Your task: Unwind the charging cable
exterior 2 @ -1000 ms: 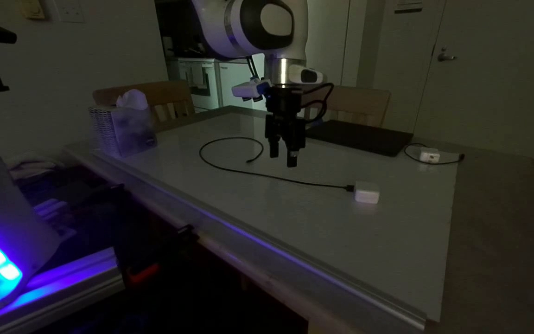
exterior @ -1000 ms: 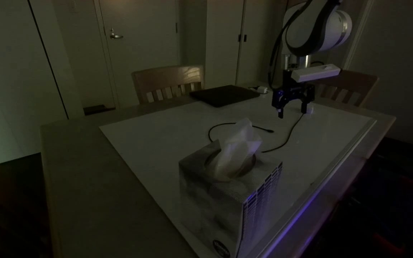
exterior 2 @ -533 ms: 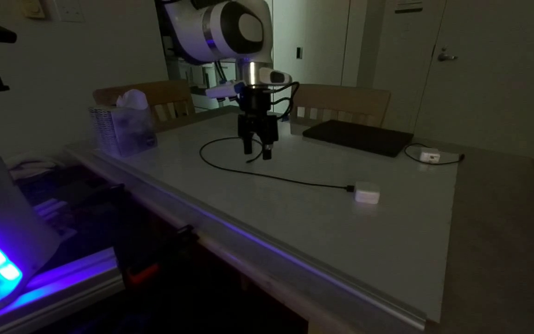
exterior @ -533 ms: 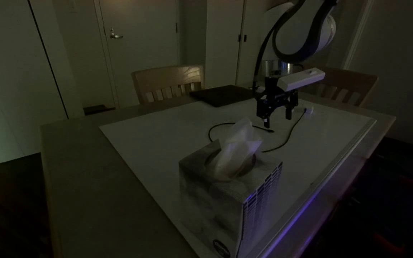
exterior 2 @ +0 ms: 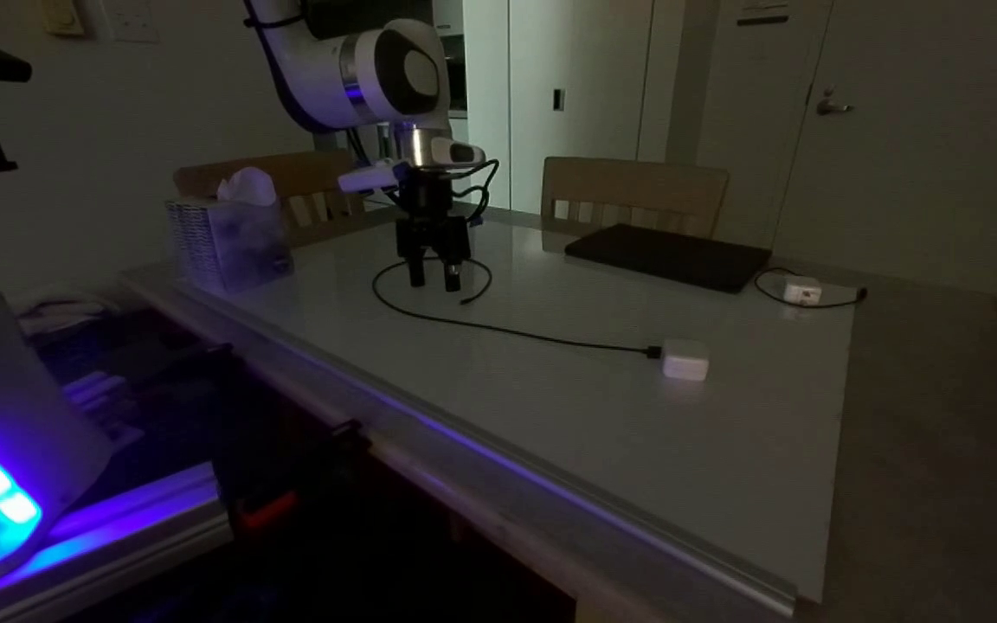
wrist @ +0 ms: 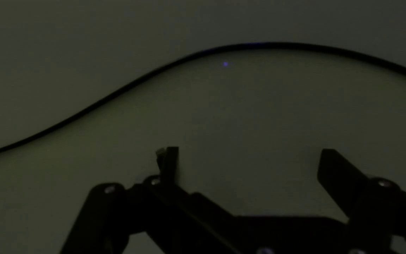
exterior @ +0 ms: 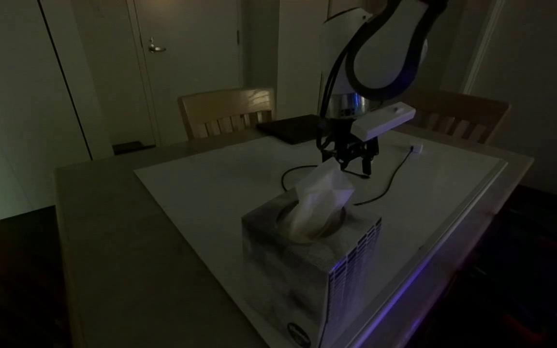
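The charging cable (exterior 2: 507, 330) lies on the white board as a thin dark cord. One end joins a white plug block (exterior 2: 685, 359); the other curls into a wide open loop with a free tip. In an exterior view, part of the cable (exterior: 390, 182) is hidden behind the tissue box. My gripper (exterior 2: 435, 284) hangs over the loop, pointing down, fingers apart. From the wrist, the cable (wrist: 273, 45) arcs across ahead of the fingertips, and only bare board shows between the open jaws of my gripper (wrist: 248, 151). Nothing is held.
A tissue box (exterior: 283, 266) stands near the gripper's side of the board, its tissue overlapping one finger in that view. A flat black slab (exterior 2: 668, 254) lies at the far edge. Beside it sits another white adapter (exterior 2: 801, 290) with a short dark cord. Chairs flank the table.
My gripper has travelled away from the plug block toward the tissue box, ending above the cable's loop and somewhat lower. Its fingers have stayed apart. The cable lies as before.
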Action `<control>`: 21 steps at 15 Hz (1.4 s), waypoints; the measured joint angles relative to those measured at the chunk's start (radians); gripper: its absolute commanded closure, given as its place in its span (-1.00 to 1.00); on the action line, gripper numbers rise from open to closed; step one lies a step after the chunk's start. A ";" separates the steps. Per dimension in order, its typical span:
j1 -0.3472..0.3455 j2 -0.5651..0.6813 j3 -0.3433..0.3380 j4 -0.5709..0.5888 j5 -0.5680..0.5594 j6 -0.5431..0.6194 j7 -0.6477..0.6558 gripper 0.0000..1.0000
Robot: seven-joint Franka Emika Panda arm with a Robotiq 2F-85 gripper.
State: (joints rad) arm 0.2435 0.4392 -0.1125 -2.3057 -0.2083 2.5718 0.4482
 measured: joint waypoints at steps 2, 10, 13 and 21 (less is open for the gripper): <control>-0.002 0.002 -0.001 0.002 0.000 0.000 0.000 -1.00; -0.010 0.001 -0.051 0.040 -0.100 -0.019 -0.053 -1.00; -0.075 0.002 -0.021 0.084 -0.088 -0.023 -0.245 -1.00; -0.287 0.022 0.132 0.147 0.103 -0.129 -0.643 -1.00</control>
State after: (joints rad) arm -0.0436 0.4607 0.0192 -2.1582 -0.1055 2.4428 -0.1944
